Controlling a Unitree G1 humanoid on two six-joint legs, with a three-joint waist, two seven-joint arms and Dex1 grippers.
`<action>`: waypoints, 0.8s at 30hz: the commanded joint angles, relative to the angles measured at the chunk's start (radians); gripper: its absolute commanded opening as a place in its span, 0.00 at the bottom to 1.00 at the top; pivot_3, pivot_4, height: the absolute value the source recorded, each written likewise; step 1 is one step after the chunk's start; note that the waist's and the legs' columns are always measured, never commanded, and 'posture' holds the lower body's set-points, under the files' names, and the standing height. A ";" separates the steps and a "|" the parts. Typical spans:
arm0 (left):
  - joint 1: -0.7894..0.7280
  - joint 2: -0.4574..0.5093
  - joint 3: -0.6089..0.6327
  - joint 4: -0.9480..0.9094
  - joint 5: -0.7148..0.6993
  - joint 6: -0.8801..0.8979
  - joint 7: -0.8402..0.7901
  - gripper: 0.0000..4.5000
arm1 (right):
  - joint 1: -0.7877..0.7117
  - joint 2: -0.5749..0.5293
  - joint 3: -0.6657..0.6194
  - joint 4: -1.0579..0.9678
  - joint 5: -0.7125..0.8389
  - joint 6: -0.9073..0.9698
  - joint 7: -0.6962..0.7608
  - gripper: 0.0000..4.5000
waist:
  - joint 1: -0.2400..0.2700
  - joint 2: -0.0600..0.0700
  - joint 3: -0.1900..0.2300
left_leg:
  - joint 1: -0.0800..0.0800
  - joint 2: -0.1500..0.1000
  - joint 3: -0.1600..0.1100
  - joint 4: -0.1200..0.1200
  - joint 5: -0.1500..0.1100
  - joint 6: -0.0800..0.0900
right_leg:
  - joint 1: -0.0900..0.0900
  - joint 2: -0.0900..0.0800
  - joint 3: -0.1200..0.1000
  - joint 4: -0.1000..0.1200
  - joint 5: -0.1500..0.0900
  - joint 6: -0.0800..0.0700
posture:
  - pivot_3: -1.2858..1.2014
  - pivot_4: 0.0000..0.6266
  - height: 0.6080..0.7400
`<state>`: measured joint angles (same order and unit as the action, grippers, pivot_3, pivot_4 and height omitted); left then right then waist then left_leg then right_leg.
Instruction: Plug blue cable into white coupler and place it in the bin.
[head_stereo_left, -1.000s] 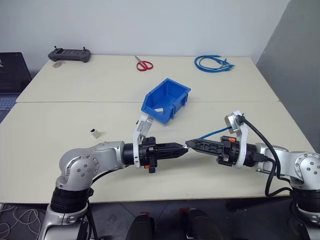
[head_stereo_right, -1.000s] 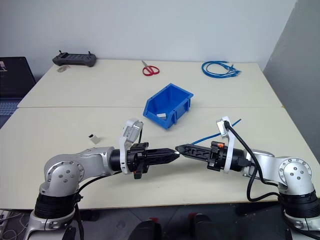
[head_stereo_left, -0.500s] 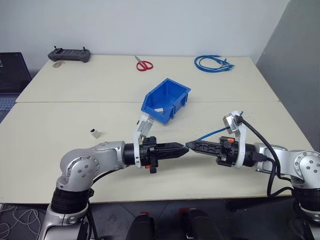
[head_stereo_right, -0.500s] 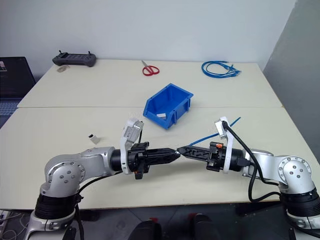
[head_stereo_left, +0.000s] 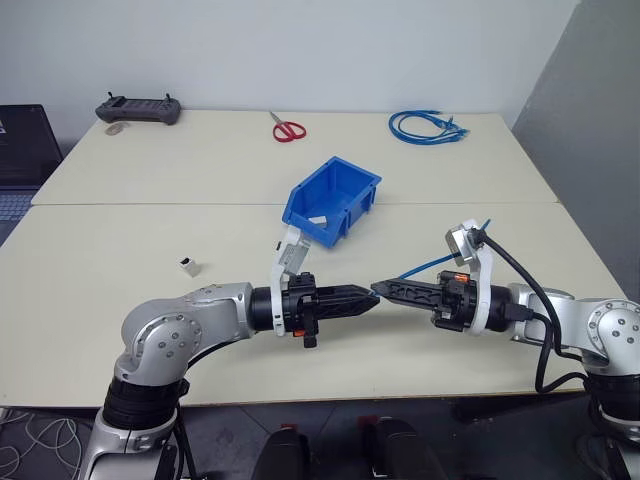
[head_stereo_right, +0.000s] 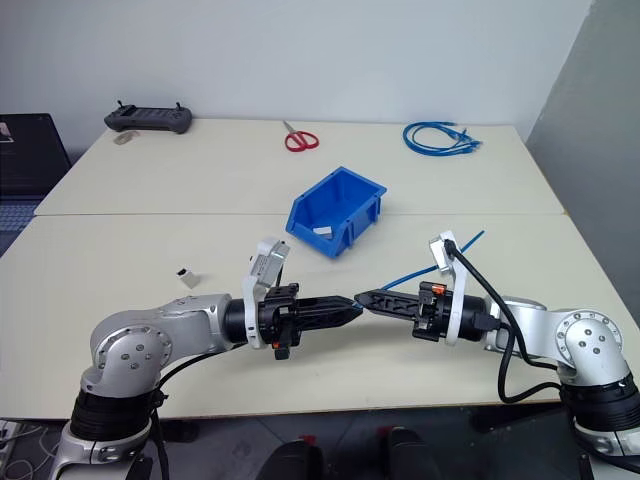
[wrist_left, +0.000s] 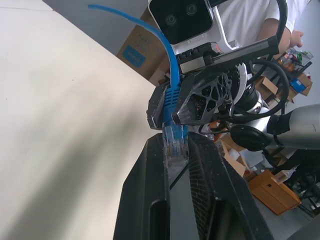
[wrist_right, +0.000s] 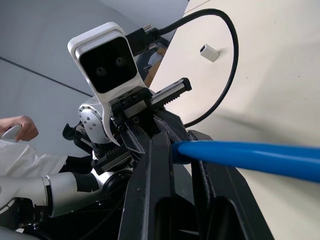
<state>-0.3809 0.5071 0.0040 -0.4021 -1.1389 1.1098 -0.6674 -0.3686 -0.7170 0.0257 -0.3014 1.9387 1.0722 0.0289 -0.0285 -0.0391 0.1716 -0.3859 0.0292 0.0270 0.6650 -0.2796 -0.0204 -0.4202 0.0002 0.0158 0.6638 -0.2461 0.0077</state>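
Observation:
My two grippers meet tip to tip above the near table, the left gripper (head_stereo_left: 368, 297) pointing right and the right gripper (head_stereo_left: 379, 289) pointing left. The blue cable (head_stereo_left: 428, 264) runs back over the right gripper and off to the right. In the left wrist view its clear plug (wrist_left: 175, 144) sits pinched between my left fingers, while the right gripper is shut on the blue boot just behind it. The white coupler (head_stereo_left: 189, 265) lies alone on the table, left of both grippers. Behind the grippers stands the bin (head_stereo_left: 356, 204), with a small white piece inside.
Red scissors (head_stereo_left: 288, 129), a coiled bundle of blue cables (head_stereo_left: 428, 126) and a black controller (head_stereo_left: 139, 108) lie on the far table. A laptop (head_stereo_left: 20, 150) sits at the left edge. A person in white (wrist_left: 250, 20) stands beyond the table's right side.
The right gripper's jaws, wide apart a second ago, have closed onto the cable beside the plug. Both hands have stayed in place.

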 joint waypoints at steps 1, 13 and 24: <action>0.027 0.051 0.003 -0.072 -0.008 -0.012 -0.057 0.35 | -0.016 -0.003 -0.007 -0.011 -0.017 -0.013 0.024 0.04 | -0.001 0.000 0.000 | 0.000 0.000 0.000 0.000 0.000 0.000 | 0.000 0.000 0.000 0.000 0.000 0.000 | 0.52 0.24 1.00; 0.250 0.159 -0.059 -0.177 0.478 -0.275 0.137 0.89 | -0.080 0.046 -0.003 0.105 -0.259 0.015 0.165 0.04 | 0.002 0.000 0.000 | 0.000 0.000 0.000 -0.001 0.000 0.000 | 0.000 -0.001 0.001 -0.001 0.000 0.000 | 0.52 0.24 1.00; 0.363 -0.176 -0.020 -0.087 1.019 -0.335 0.841 0.89 | -0.158 0.090 0.003 0.183 -0.428 0.089 0.315 0.04 | 0.006 -0.001 0.000 | -0.001 0.001 0.000 0.000 0.000 0.000 | -0.001 -0.006 0.000 -0.001 0.001 0.002 | 0.52 0.24 1.00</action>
<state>-0.0060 0.3473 -0.0386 -0.4915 -0.1894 0.7959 0.1003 -0.5063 -0.6257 0.0462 -0.1125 1.5283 1.1499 0.3100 -0.0225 -0.0396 0.1716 -0.3882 0.0300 0.0267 0.6646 -0.2797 -0.0202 -0.4209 -0.0053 0.0153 0.6622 -0.2448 0.0095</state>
